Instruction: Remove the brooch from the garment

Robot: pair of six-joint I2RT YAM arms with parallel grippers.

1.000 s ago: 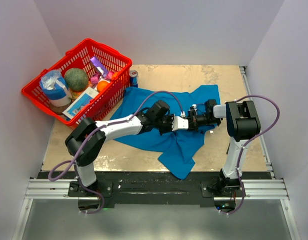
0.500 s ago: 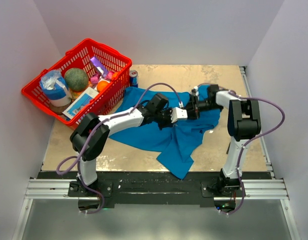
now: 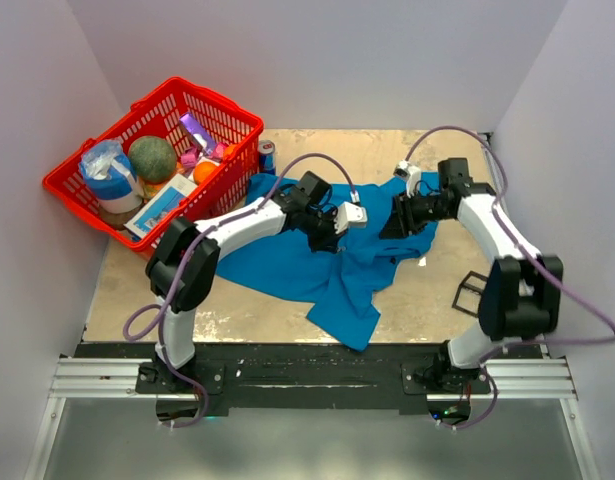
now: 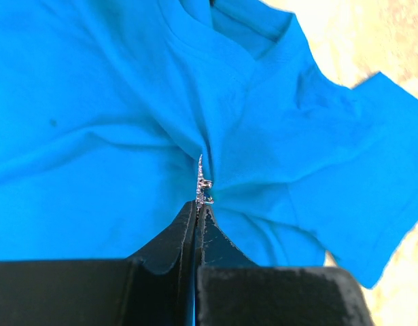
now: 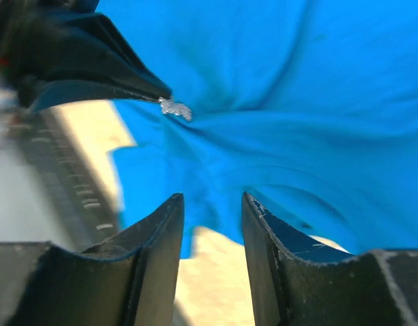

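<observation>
The garment (image 3: 287, 265) is a bright blue T-shirt lying crumpled across the middle of the table. The brooch (image 4: 203, 183) is a tiny silvery sparkly cluster on the cloth. My left gripper (image 4: 198, 204) is shut on the brooch, and the cloth is drawn into a peak around it. In the right wrist view the brooch (image 5: 175, 107) sits at the tip of the left fingers (image 5: 100, 64), with the garment (image 5: 317, 81) behind. My right gripper (image 5: 212, 200) is open and empty, a short way from the brooch. From above, the left gripper (image 3: 332, 238) and right gripper (image 3: 390, 228) stand apart over the shirt.
A red basket (image 3: 217, 100) full of groceries stands at the far left. A can (image 3: 267, 157) stands beside it at the shirt's far edge. A small black frame (image 3: 471, 292) lies on the table by the right arm. White walls close in three sides.
The two grippers were together over the shirt and have drawn apart. The right gripper moved away to the right and its elbow swung outward. The left gripper barely moved.
</observation>
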